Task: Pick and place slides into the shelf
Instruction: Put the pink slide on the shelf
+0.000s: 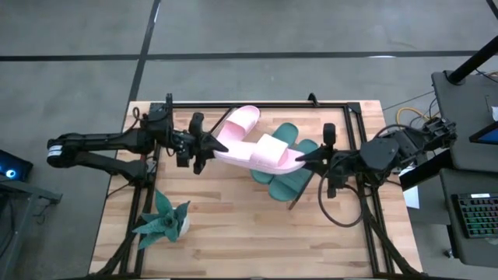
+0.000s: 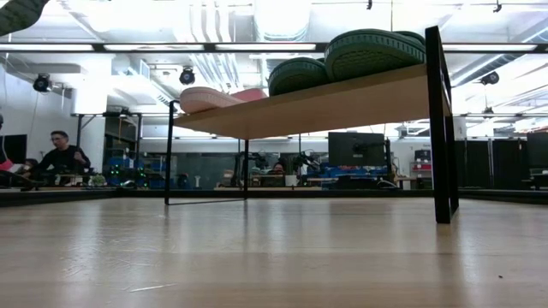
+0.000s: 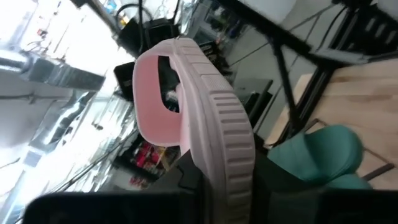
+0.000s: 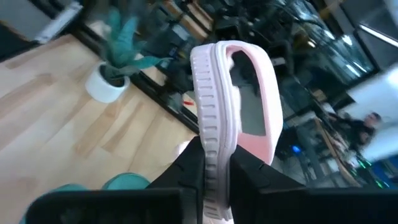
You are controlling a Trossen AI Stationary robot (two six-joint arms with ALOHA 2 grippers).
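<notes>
from above, the left gripper (image 1: 208,145) holds 1 end of a pale pink slide (image 1: 261,152), and the right gripper (image 1: 309,159) holds its other end, so both arms carry it between them above the shelf (image 1: 289,204), whose board mostly hides under the load. a second pink slide (image 1: 236,124) lies just behind it and 2 dark green slides (image 1: 292,178) lie beneath and beside, toward the right arm. a toy plant (image 1: 165,220) stands near the front left, well apart. the step in hand looks like placing the last pink slide; the next move calls for lowering it level beside its partner and letting go at both ends together. from table height, the shelf board (image 2: 325,101) shows 2 green slides (image 2: 370,47) and a pink one (image 2: 214,97) on top; room under it is open, and the black leg (image 2: 440,128) marks the near edge. in the left wrist view, fingers (image 3: 193,180) clamp the pink slide's sole (image 3: 211,124). in the right wrist view, fingers (image 4: 186,165) pinch the same slide (image 4: 214,99) edge-on. free room on the board looks tight, so a slide could tip over an edge.
</notes>
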